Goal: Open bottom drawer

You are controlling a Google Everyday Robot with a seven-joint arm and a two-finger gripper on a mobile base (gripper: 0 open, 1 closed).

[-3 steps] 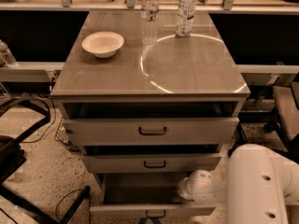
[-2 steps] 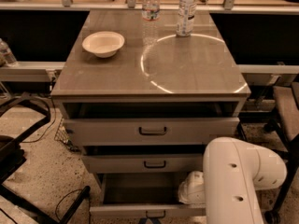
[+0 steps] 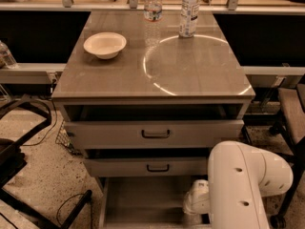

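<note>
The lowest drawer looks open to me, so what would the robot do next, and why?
Probably draw the gripper back, away from the bottom drawer. It is pulled well out, its plain inside showing under the middle drawer, so the job looks done. The gripper sits low at the drawer's right side in the view, below the white arm.

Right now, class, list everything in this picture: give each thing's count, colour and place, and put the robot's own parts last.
cabinet: one, grey-taupe, centre
bowl: one, cream, left on the cabinet top
water bottles: two, clear, rear of the cabinet top
side bottle: one, clear, far-left ledge
top drawer: one, grey-taupe, highest
middle drawer: one, grey-taupe, below it
bottom drawer: one, grey inside, lowest, pulled out
black frame: one, on the floor at left
arm: one, white, lower right
hand: one, white, over the bottom drawer's right side
</note>
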